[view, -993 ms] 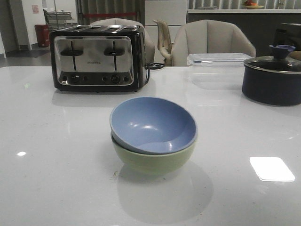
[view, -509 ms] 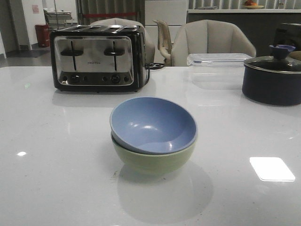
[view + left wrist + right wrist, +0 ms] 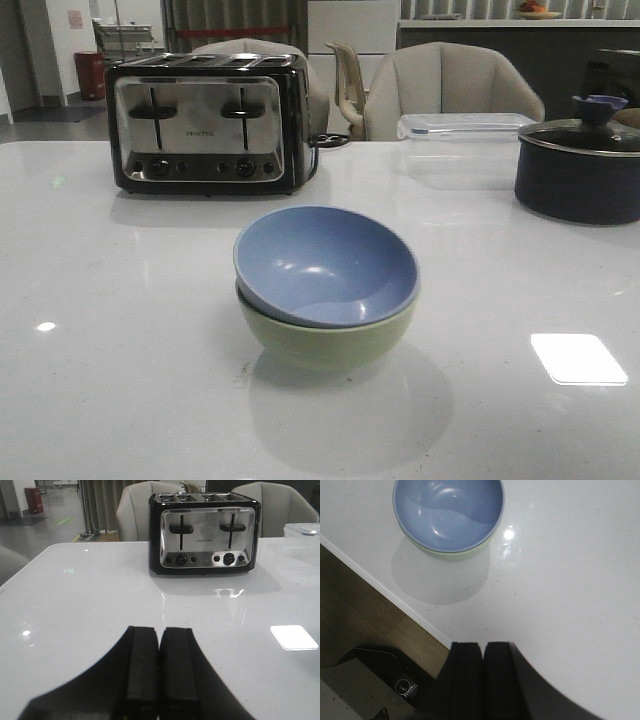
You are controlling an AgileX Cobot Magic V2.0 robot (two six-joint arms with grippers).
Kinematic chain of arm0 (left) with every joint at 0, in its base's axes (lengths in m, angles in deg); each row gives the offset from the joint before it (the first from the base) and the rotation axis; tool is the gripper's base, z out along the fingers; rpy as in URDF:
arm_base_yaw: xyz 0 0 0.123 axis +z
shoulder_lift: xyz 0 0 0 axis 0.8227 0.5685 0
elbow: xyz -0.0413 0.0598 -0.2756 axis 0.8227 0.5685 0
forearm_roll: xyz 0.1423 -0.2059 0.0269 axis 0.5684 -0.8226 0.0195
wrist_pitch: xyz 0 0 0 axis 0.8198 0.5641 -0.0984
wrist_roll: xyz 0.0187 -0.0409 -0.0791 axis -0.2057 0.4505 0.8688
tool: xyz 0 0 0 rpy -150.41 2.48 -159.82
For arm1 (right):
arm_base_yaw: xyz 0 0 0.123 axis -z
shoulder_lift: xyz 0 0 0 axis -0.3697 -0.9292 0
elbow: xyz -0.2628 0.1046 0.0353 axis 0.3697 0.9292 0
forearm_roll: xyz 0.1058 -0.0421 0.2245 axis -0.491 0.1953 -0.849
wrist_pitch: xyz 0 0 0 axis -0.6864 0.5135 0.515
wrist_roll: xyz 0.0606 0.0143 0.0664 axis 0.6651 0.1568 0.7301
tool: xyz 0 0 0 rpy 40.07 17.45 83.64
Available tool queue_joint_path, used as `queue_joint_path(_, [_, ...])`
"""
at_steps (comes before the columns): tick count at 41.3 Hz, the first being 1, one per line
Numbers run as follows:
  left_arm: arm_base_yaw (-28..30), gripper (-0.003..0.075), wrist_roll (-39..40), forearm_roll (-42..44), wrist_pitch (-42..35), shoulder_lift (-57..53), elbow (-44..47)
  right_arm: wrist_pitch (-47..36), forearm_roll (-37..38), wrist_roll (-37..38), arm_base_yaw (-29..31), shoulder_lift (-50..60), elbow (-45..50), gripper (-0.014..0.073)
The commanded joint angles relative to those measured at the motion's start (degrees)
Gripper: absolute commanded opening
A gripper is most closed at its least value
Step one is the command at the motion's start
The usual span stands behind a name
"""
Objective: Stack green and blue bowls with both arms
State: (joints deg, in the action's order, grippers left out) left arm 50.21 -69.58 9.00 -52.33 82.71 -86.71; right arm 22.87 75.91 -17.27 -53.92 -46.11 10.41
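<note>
White counter [image 3: 120, 400], mid-span: blue bowl [image 3: 325, 265] nests in green bowl [image 3: 330, 345]. Stacking looks done; both end effectors [image 3: 159, 672] [image 3: 482, 672] are pressed together, empty, needing only to retreat.

White glossy worktop [image 3: 120, 400] — bears all items listed. Toaster [image 3: 208, 122], four-slot, chrome face with black casing, far left side; two levers and a row of dials face the camera. Clear plastic container [image 3: 466, 127] with lid, far side, right of centre. Dark lidded pot [image 3: 580, 165], far right, blue knob on lid — just beside the container. Beige upholstered chairs [image 3: 452, 85] behind the worktop. Red bin [image 3: 89, 74] on floor, far left background.
</note>
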Motion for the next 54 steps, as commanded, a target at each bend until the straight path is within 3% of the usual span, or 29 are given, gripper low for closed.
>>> queue_joint_path(1, [0.90, 0.0099, 0.60, -0.74, -8.19, -1.07, 0.18, -3.22, 0.19, -0.11, 0.27, 0.46, -1.56, 0.0043])
queue_joint_path(54, [-0.79, 0.0098, 0.17, -0.74, -12.12, -0.94, 0.45, -3.22, 0.19, -0.11, 0.27, 0.46, -1.56, 0.0043])
